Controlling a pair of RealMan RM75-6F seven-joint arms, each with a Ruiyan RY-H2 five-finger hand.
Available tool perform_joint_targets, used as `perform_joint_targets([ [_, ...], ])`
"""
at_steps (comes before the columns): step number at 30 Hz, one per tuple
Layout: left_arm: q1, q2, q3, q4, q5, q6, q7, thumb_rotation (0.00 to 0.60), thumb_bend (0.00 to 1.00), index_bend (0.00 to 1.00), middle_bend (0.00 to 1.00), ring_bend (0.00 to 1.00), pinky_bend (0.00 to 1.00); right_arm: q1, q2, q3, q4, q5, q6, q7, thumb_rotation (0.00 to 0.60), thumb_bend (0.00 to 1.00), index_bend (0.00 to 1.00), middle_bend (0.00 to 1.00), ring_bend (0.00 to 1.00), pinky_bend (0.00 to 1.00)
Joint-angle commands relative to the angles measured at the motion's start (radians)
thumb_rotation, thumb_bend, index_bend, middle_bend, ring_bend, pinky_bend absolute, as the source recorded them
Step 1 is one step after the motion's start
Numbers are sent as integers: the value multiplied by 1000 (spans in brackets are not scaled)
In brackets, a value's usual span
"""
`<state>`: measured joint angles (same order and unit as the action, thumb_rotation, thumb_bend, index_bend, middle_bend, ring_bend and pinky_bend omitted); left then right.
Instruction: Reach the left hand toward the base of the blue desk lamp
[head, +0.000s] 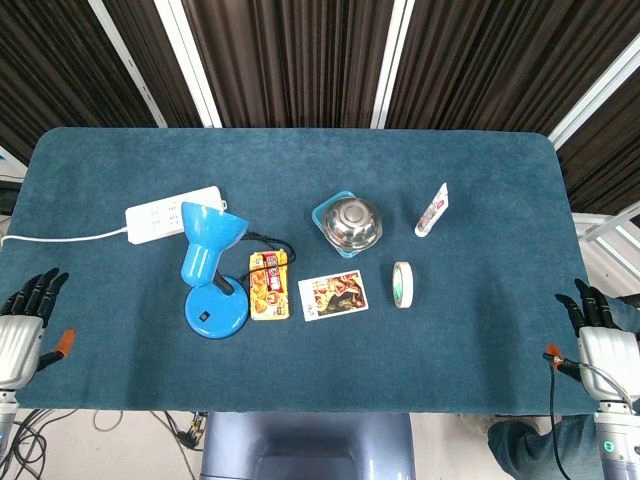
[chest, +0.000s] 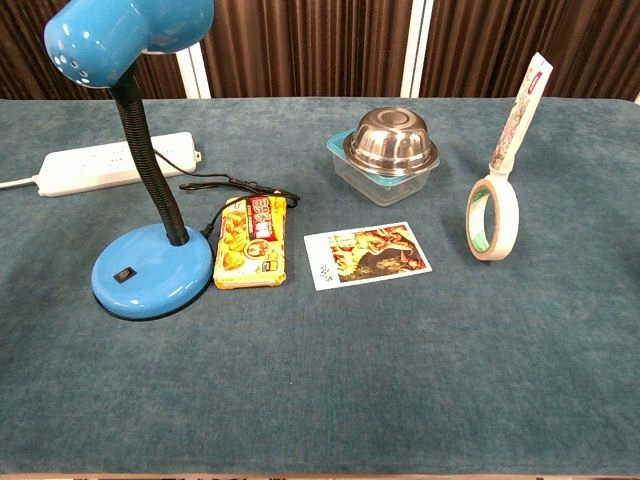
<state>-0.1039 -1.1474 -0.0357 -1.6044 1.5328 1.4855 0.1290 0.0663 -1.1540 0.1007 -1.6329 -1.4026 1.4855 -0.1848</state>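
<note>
Reach barely begun: left robot hand (head: 22, 325) empty, fingers spread, at tabletop (head: 300, 150) edge, well apart from lamp base (head: 215, 316). Next: sweep inward toward base.

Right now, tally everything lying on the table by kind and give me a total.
Desk lamp: 1
Power strip: 1
Snack packet: 1
Picture card: 1
Steel bowl: 1
Plastic container: 1
Tape roll: 1
Tube: 1
Total: 8

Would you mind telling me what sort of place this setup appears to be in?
Probably a lab or robot test station: a table covered in blue felt, dark curtains behind it, and unrelated props laid out, such as a blue desk lamp, tape roll and power strip.
</note>
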Motion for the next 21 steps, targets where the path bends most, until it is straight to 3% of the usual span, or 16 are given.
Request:
perform_joint_targets([
  [1, -14, -30, 3, 31, 43, 10, -28, 600, 400, 26, 323, 463, 679, 0, 1, 0, -5, 4, -2, -1, 600, 306, 202, 58, 57, 618],
  [3, -37, -50, 17, 61, 78, -18, -53, 600, 461, 39, 481, 609, 758, 0, 2, 0, -6, 5, -3, -4, 600, 306, 202, 58, 57, 641],
  [9, -131, -86, 57, 103, 117, -195, -88, 600, 612, 59, 687, 751, 834, -1, 2, 0, -9, 10, -4, -11, 600, 307, 201, 58, 57, 696],
  [14, -200, -127, 71, 121, 91, -351, -67, 600, 652, 45, 754, 805, 869, -2, 3, 0, -14, 15, -5, -16, 600, 305, 201, 58, 57, 740],
  [21, -234, -171, 75, 110, -7, -484, 7, 600, 653, 19, 758, 809, 872, -3, 4, 3, -17, 23, -6, -18, 600, 306, 202, 58, 57, 788],
])
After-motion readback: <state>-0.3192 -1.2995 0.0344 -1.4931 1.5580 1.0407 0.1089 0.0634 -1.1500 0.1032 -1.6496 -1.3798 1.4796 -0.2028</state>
